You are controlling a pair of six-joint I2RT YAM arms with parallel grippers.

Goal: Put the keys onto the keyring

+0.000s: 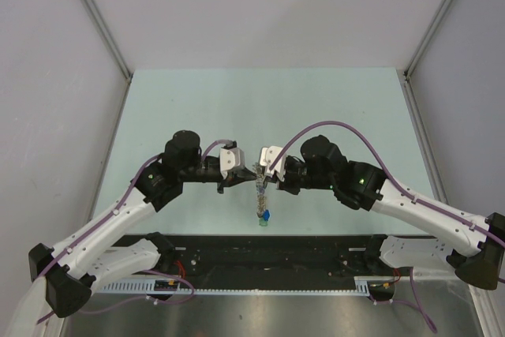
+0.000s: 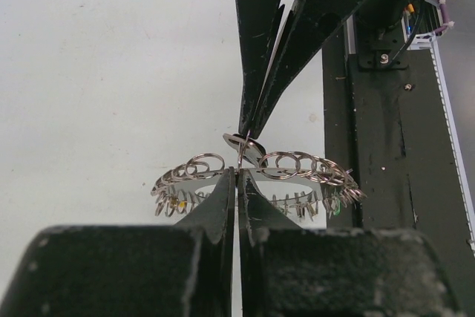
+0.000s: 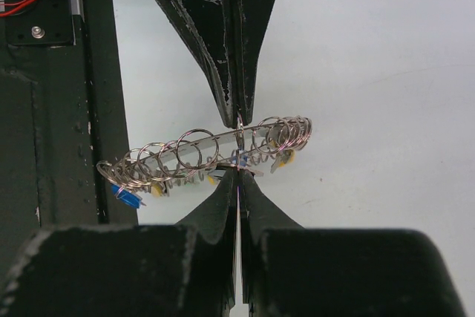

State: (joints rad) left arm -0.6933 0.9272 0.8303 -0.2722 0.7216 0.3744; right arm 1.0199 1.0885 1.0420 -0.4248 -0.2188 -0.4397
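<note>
Both grippers meet tip to tip above the table's near middle. The keyring [image 1: 261, 195], a grey band strung with many small rings, hangs between them. My left gripper [image 1: 246, 175] is shut on the keyring's band [image 2: 304, 165], fingertips pinched at its middle [image 2: 239, 176]. My right gripper [image 1: 268, 173] is shut on a small flat metal key [image 2: 251, 146] held against the ring. In the right wrist view it [image 3: 238, 176] faces the left fingers [image 3: 223, 50]. A blue key [image 3: 128, 197], yellow heads [image 3: 286, 155] and a green head [image 2: 335, 206] hang on the ring.
The pale green table [image 1: 260, 108] lies under the grippers. A black base rail [image 1: 276, 254] with cables runs along the near edge, close beside the keyring [image 2: 386, 146]. White enclosure walls [image 1: 47, 76] stand left, right and behind.
</note>
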